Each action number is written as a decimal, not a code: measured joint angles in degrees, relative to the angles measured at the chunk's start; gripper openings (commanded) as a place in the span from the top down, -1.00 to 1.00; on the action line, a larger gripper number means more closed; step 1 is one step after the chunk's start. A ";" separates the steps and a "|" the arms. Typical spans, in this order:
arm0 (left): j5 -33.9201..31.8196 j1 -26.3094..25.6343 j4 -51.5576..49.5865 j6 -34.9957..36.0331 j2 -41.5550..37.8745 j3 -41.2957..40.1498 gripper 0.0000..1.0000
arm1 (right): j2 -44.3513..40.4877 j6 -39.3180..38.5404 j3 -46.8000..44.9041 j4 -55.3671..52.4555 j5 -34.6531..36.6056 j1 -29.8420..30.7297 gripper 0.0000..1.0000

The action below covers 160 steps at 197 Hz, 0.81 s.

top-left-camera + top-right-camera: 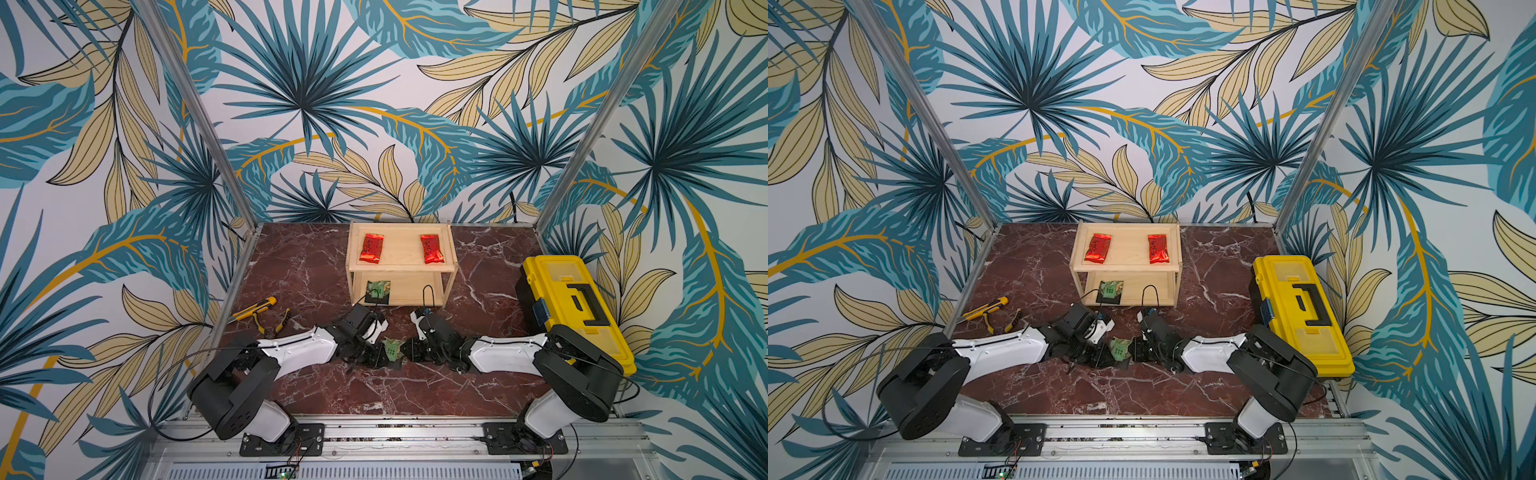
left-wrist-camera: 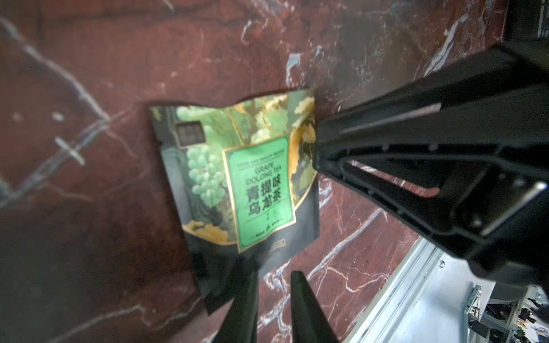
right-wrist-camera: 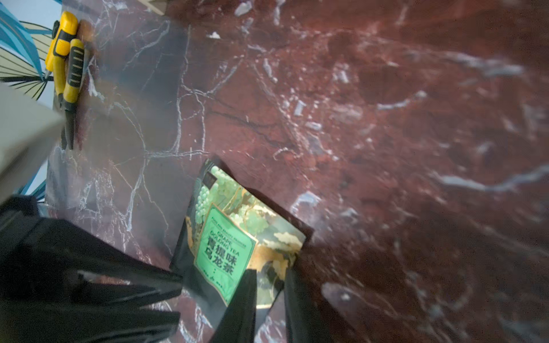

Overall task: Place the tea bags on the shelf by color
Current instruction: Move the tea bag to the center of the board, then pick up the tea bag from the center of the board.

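The green tea bag lay face up and crumpled near the middle of the marble table. Its top pointed toward the shelf and its black bottom toward the front edge. The right gripper pinched its side edge. The left gripper met a bottom corner, fingers slightly parted; whether it gripped was unclear. Both wrists hid the bag's sides in both top views.

Palm-leaf wallpaper covers the walls around a red-brown marble tabletop framed by aluminium posts.
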 measured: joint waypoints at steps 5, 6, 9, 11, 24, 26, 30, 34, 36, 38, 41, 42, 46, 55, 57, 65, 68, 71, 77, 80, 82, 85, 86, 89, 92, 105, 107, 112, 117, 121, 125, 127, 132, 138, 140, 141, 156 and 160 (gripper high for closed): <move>0.04 -0.04 0.00 -0.44 -0.87 -0.83 0.52 | 0.63 -0.57 0.68 0.02 -0.37 0.00 0.52; 0.02 -0.04 0.00 -0.50 -0.98 -0.96 0.52 | 0.83 -0.76 0.85 0.04 -0.55 0.00 0.52; 0.02 -0.07 0.00 -0.68 -1.40 -1.36 0.52 | 1.18 -1.07 1.22 0.09 -0.81 0.00 0.52; 0.02 -0.09 -0.02 -0.81 -1.68 -1.66 0.52 | 1.44 -1.29 1.46 0.11 -1.05 0.00 0.52; -0.04 -0.24 -0.37 -1.64 -3.15 -3.06 0.47 | 2.51 -2.60 2.62 0.11 -2.10 0.00 0.51; -0.07 -0.24 -0.50 -1.70 -3.32 -3.19 0.46 | 2.56 -2.80 2.69 0.11 -2.25 0.00 0.51; -0.20 -0.24 -0.76 -2.10 -3.65 -3.41 0.43 | 2.60 -3.13 2.75 0.09 -2.49 0.00 0.50; -0.39 -0.24 -1.07 -2.19 -4.09 -3.52 0.41 | 2.58 -3.39 2.75 0.02 -2.62 0.00 0.49; -0.50 -0.24 -1.22 -2.49 -4.26 -3.56 0.40 | 2.58 -3.52 2.75 -0.02 -2.73 0.00 0.49; -0.61 -0.24 -1.40 -2.40 -4.52 -3.56 0.39 | 2.49 -3.65 2.73 -0.11 -2.80 0.00 0.49; -0.83 -0.24 -1.62 -2.56 -4.81 -3.56 0.36 | 2.38 -3.91 2.71 -0.26 -2.91 0.00 0.48; -0.92 -0.24 -1.68 -2.67 -4.87 -3.56 0.35 | 2.36 -3.98 2.71 -0.31 -2.91 0.00 0.48; -1.22 -0.24 -1.97 -2.69 -5.51 -3.56 0.30 | 2.08 -4.13 2.67 -0.57 -2.86 0.00 0.48; -2.03 -0.24 -2.56 -3.41 -7.02 -3.56 0.22 | 1.11 -4.66 2.36 -1.20 -2.84 0.00 0.45; -2.27 -0.24 -2.71 -3.48 -7.43 -3.56 0.20 | 0.76 -4.79 2.27 -1.38 -2.86 0.00 0.45; -3.15 -0.24 -3.26 -3.74 -9.35 -3.56 0.11 | -0.72 -5.14 1.92 -2.25 -2.67 0.00 0.43; -3.69 -0.24 -3.37 -3.98 -10.01 -3.56 0.09 | -1.49 -5.29 1.73 -2.49 -2.49 0.00 0.43; -4.04 -0.24 -3.52 -4.09 -10.69 -3.56 0.07 | -2.14 -5.33 1.55 -2.67 -2.49 0.00 0.43; -4.94 -0.22 -3.82 -4.46 -12.20 -3.54 0.06 | -3.37 -5.49 1.29 -3.02 -2.40 0.00 0.42; -5.31 -0.20 -3.93 -4.44 -12.81 -3.54 0.06 | -4.09 -5.49 1.14 -3.13 -2.34 0.00 0.42; -5.64 -0.20 -3.98 -4.57 -13.22 -3.54 0.06 | -4.50 -5.53 1.03 -3.13 -2.27 0.00 0.42; -5.92 -0.15 -3.98 -4.66 -13.77 -3.54 0.07 | -5.03 -5.49 0.94 -3.13 -2.29 0.00 0.42; -6.05 -0.15 -3.98 -4.63 -13.99 -3.52 0.08 | -5.14 -5.49 0.90 -3.13 -2.29 0.00 0.41; -6.43 -0.09 -3.96 -4.70 -14.40 -3.52 0.09 | -5.68 -5.49 0.72 -2.97 -2.23 0.00 0.40; -6.71 -0.02 -3.89 -4.87 -14.75 -3.52 0.09 | -6.10 -5.40 0.57 -2.73 -2.27 0.00 0.40; -7.54 0.17 -3.54 -5.01 -15.30 -3.52 0.12 | -7.30 -4.57 -0.61 -0.55 -2.43 0.00 0.35; -7.58 0.20 -3.43 -5.07 -15.23 -3.52 0.13 | -7.37 -4.39 -0.87 -0.04 -2.45 0.00 0.35; -7.65 0.22 -3.13 -5.07 -14.93 -3.52 0.15 | -7.45 -4.04 -1.49 1.11 -2.47 -0.13 0.35; -7.67 0.22 -2.67 -5.07 -14.47 -3.52 0.17 | -7.41 -3.58 -2.23 2.34 -2.73 -0.37 0.35; -7.65 0.22 -2.34 -5.05 -14.03 -3.52 0.19 | -7.34 -3.15 -2.73 3.19 -2.78 -0.55 0.35; -7.67 0.22 -1.88 -5.14 -13.44 -3.52 0.21 | -7.19 -2.67 -3.32 4.17 -2.82 -0.79 0.35; -7.63 0.22 -1.70 -5.11 -13.14 -3.52 0.21 | -7.10 -2.36 -3.63 4.68 -2.84 -0.92 0.35; -7.63 0.22 -1.16 -5.07 -12.35 -3.52 0.21 | -6.84 -1.70 -4.31 5.97 -2.84 -1.27 0.35; -7.56 0.22 -0.44 -5.05 -11.34 -3.52 0.21 | -6.43 -0.87 -5.09 7.61 -2.84 -1.64 0.35; -7.58 0.22 -0.28 -5.05 -10.97 -3.52 0.21 | -6.29 -0.50 -5.38 8.22 -2.84 -1.75 0.35; -7.56 0.22 -0.22 -5.07 -10.88 -3.52 0.21 | -6.27 -0.42 -5.46 8.44 -2.84 -1.79 0.35; -7.63 0.22 0.92 -5.01 -8.85 -3.56 0.22 | -5.03 1.55 -7.28 12.81 -2.86 -2.19 0.35; -7.72 0.22 1.16 -5.01 -8.41 -3.56 0.22 | -4.55 2.14 -7.63 13.81 -2.89 -2.21 0.35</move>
